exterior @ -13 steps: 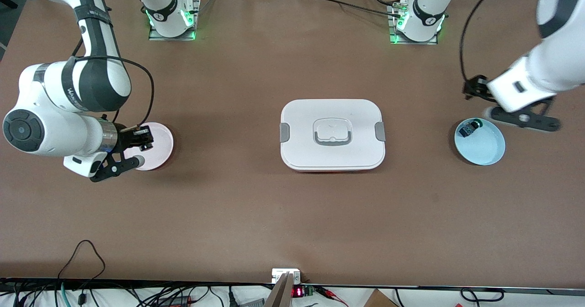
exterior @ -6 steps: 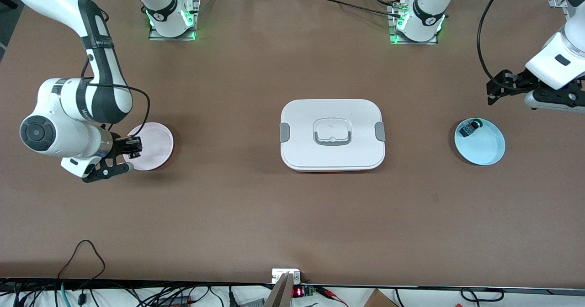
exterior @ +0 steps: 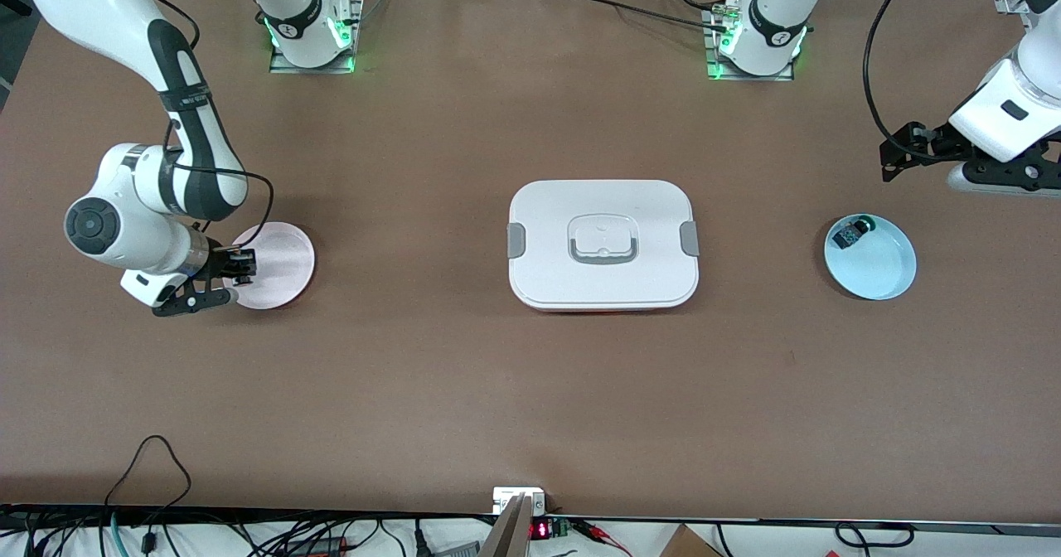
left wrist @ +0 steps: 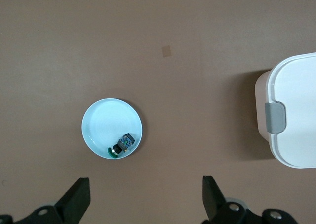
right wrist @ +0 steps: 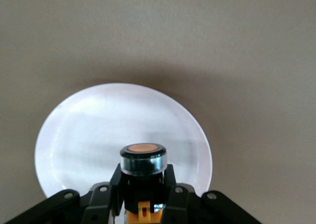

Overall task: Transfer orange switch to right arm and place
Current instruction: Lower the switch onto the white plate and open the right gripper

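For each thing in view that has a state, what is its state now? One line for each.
Orange switch: held in the right gripper, over the pink plate.
Right gripper: shut on the switch.
Left gripper: open, empty, over the table near the blue plate.
Pink plate: empty.
Blue plate: holds a green-topped part.
White box: lid on.

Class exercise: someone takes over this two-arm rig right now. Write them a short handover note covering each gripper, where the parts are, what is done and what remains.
Right gripper: shut on the orange switch, over the edge of the pink plate.
Left gripper: open, empty, waiting at its end of the table, up above the blue plate.
Green-topped switch lies in the blue plate.
Done: right arm has the orange switch.
Left: set it on the pink plate and release.
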